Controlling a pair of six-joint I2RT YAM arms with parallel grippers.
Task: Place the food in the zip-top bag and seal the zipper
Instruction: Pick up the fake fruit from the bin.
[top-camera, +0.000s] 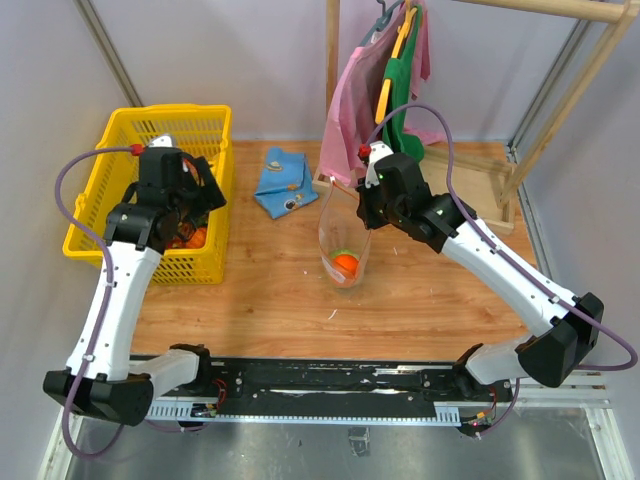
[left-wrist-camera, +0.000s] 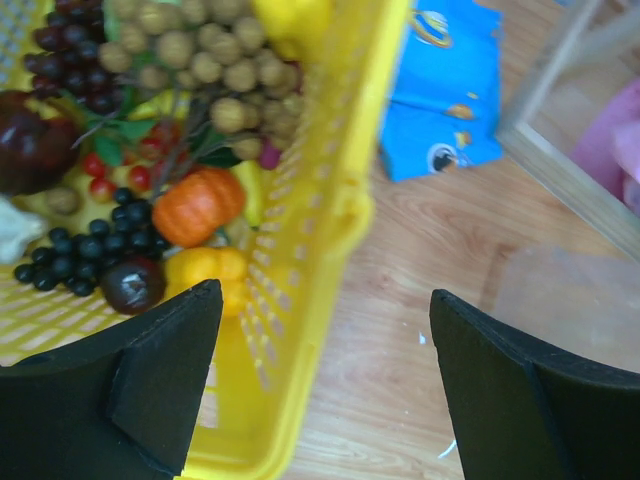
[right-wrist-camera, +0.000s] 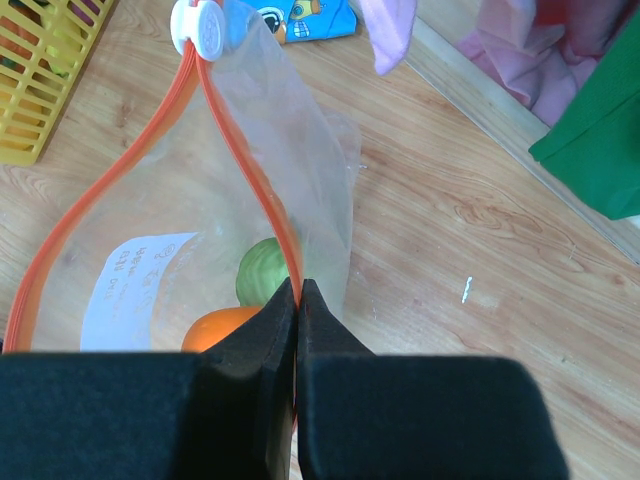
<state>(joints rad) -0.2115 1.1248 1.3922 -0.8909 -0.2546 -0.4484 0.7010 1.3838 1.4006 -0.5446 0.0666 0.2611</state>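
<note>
clear bag (right-wrist-camera: 290, 130) holds orange (right-wrist-camera: 220, 325), maybe a lime (right-wrist-camera: 262, 270).

Your right jaws pinch the top edge of the zip-top bag (top-camera: 338, 225), which hangs upright over the middle of the tabletop (top-camera: 430, 300) with an orange piece (top-camera: 346, 264) at its bottom. Your left jaws hover over the yellow basket (top-camera: 95, 215).
</note>
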